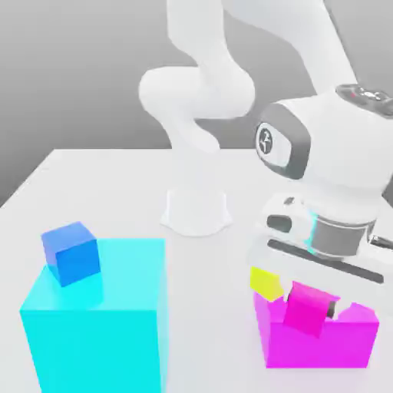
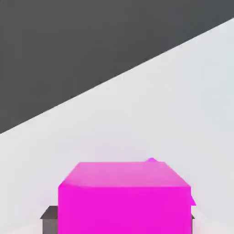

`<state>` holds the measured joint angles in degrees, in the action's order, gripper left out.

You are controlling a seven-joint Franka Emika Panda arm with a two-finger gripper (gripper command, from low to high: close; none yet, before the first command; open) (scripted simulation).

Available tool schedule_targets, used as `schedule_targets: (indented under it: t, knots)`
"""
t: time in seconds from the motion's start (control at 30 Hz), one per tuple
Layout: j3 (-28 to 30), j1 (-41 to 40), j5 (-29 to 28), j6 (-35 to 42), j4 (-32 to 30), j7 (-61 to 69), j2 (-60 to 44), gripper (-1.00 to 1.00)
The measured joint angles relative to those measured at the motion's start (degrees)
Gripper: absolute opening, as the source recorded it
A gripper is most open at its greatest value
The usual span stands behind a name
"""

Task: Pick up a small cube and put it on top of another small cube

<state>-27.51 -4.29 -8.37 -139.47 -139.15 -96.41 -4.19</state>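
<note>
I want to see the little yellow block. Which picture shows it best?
The exterior view. There the little yellow cube sits at the big magenta block's corner, next to the gripper, which is shut on the small magenta cube. The hand view has the small magenta cube up close, and I see no yellow there.

The white table point(image 1: 100, 184) carries the arm's round white base point(image 1: 196, 211) near its centre. At about 7 o'clock from the base stands a large cyan block point(image 1: 100, 322). At about 4 o'clock stands a large magenta block point(image 1: 322, 341)
</note>
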Motion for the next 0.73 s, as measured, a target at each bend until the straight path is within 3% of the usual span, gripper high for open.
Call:
schedule_targets:
  t: [0.43, 0.6, 0.63, 0.73]
  knots:
    - [-0.2, 14.8, 21.0, 6.2, -13.7, 20.4, 24.8, -1.0]
    - [-2.4, 14.3, 20.3, -3.6, -17.2, 19.8, 18.7, -1.0]
    - [-2.7, 14.1, 19.9, -5.2, -17.6, 19.5, 17.5, 1.0]
    - [-2.7, 14.1, 19.9, -5.2, -17.6, 19.5, 17.5, 1.0]
